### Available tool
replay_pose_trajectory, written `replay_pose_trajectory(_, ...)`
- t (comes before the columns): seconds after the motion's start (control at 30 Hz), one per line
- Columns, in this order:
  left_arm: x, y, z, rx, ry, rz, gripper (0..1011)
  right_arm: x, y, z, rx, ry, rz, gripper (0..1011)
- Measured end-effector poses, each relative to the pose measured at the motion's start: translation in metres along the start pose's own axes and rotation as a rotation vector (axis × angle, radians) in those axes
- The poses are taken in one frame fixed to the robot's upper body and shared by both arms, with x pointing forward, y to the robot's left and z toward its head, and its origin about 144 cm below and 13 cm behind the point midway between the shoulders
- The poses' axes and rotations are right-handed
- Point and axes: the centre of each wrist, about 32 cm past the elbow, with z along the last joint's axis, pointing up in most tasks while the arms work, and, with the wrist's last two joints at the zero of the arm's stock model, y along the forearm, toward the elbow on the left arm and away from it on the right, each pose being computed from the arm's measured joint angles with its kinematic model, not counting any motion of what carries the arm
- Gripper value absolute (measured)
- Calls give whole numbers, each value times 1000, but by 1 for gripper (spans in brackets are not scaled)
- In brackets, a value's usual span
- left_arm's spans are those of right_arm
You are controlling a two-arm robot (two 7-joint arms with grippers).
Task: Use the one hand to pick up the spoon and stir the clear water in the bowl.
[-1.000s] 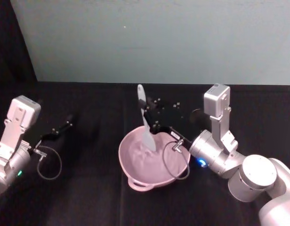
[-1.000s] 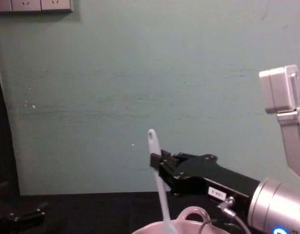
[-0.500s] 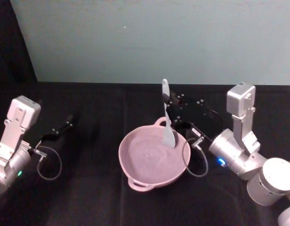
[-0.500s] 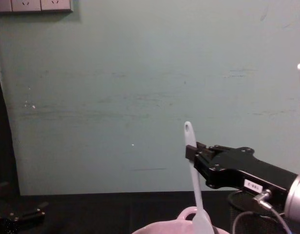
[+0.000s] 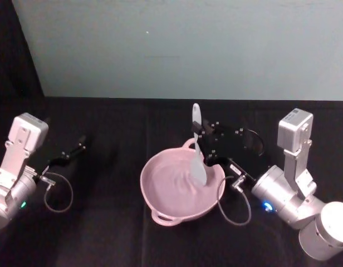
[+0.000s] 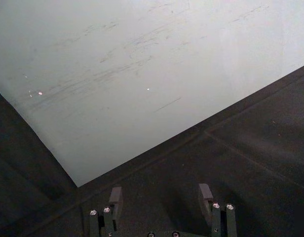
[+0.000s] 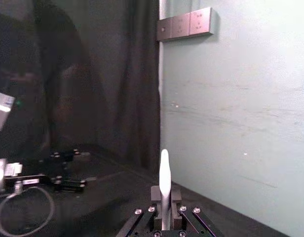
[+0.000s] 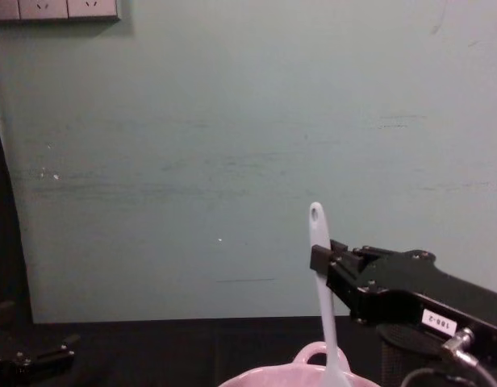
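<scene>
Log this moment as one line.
right gripper: shut on spoon | spoon head: down in bowl | left gripper: open, parked left

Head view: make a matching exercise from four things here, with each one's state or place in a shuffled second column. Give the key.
1. spoon
2. bowl
3. left pincer
4. right pincer

A. open, holding nothing, far left
B. pale pink, loop handle on its rim
C. shut on a white handle
D. roughly upright, head down in a round vessel

Pairs: 1-D; 2-B; 3-A; 4-C
</scene>
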Motion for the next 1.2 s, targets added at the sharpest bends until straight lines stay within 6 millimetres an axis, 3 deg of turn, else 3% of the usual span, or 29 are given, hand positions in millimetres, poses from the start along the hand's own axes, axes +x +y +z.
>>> replay_pose_trajectory(0.27,0,0,0,0,0,0,1005,-16,1,-4,5,52,63,114)
replay_pose_trajectory(0.6,0,0,0,0,0,0,1005,-27,20,-14,8,92,130,114)
replay_pose_trajectory(0.97,0,0,0,0,0,0,1005,-15,49,-23,28,62,133,114)
replay_pose_trajectory(1.2,0,0,0,0,0,0,1005,0,54,-23,22,28,86,114)
